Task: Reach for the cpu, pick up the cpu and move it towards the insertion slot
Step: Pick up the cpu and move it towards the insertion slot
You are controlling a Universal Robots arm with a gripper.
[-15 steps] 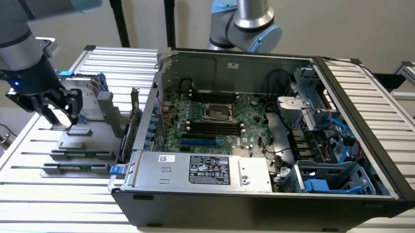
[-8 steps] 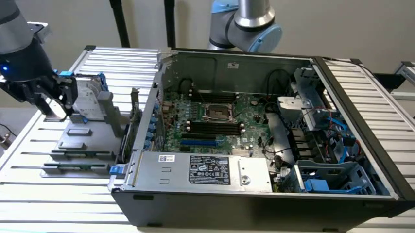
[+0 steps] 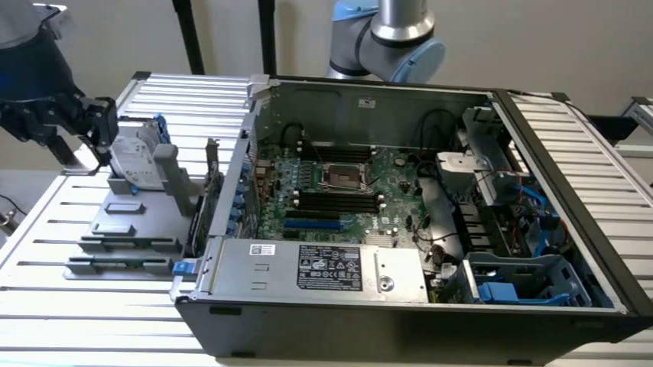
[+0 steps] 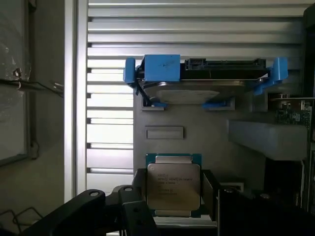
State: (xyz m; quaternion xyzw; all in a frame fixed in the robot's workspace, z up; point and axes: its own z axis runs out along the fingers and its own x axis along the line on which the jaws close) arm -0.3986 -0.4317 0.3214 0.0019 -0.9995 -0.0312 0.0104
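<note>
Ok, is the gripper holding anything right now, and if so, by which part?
Apparently the cpu: the gripper has its fingers against two opposite edges of the chip, with the metal top bare between them.

cpu (image 4: 173, 186): small flat square, silver-grey lid with faint printed lettering, teal rim showing, held face-up between the gripper's fingers. insertion slot (image 3: 342, 177): square, silvery frame, dark centre, set in green motherboard (image 3: 393, 172).
</note>
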